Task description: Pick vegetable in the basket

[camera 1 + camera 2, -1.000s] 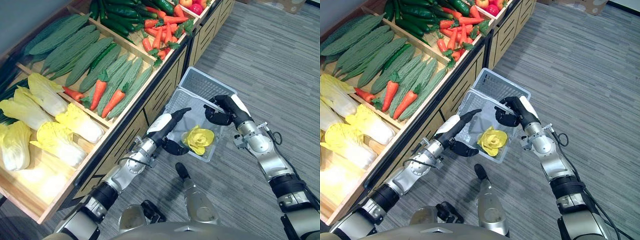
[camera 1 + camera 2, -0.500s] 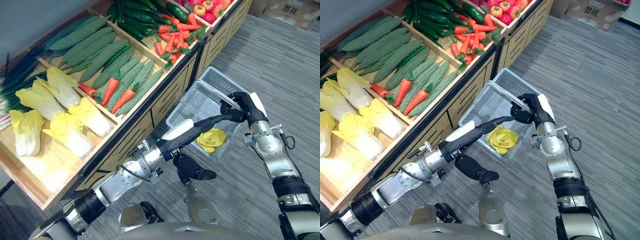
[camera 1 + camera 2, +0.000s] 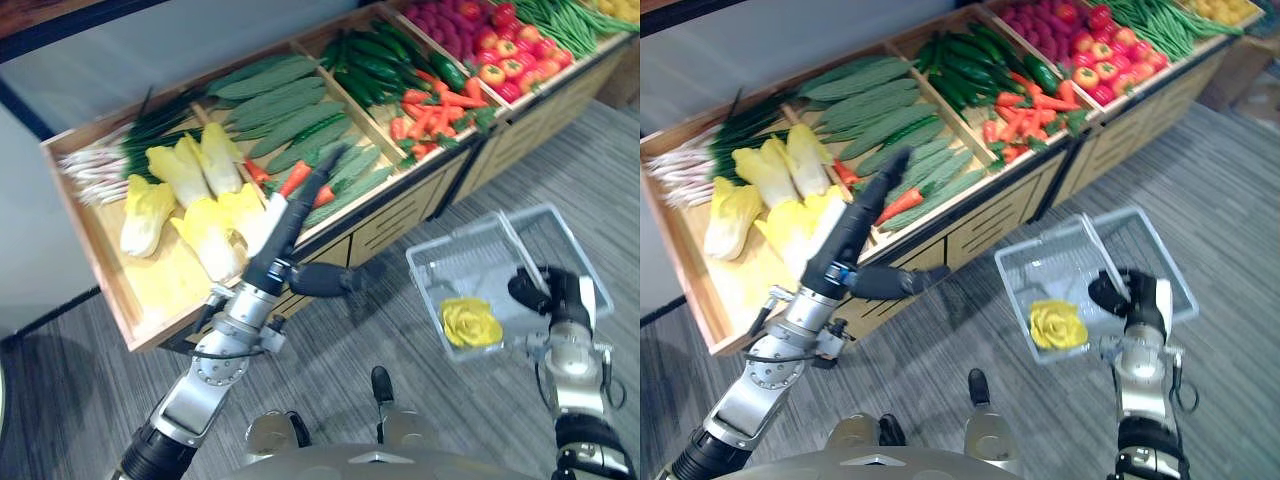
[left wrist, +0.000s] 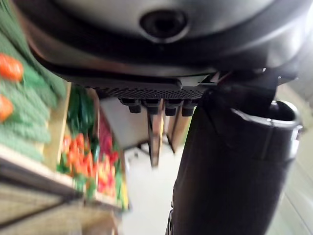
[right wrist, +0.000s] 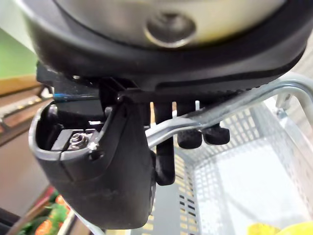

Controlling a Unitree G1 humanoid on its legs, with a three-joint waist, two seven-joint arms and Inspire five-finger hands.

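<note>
One yellow leafy vegetable (image 3: 470, 322) lies in the pale mesh basket (image 3: 452, 250), lower right of frame.
Right hand (image 3: 547, 290) just right of it, fingers curled round the basket's handle (image 3: 512, 240). Left hand (image 3: 285, 225) mid-frame, well apart, fingers straight, stretched over carrots (image 3: 296, 179) and green gourds (image 3: 345, 170) on the wooden shelf (image 3: 150, 300).

Both head eyes looked steeply down, sharing the vegetable stand (image 3: 395, 215) and the basket (image 3: 470, 272). Very near, the camera at the left hand (image 4: 230, 166) faced the stand; that at the right hand (image 5: 98, 166) faced the basket.
</note>
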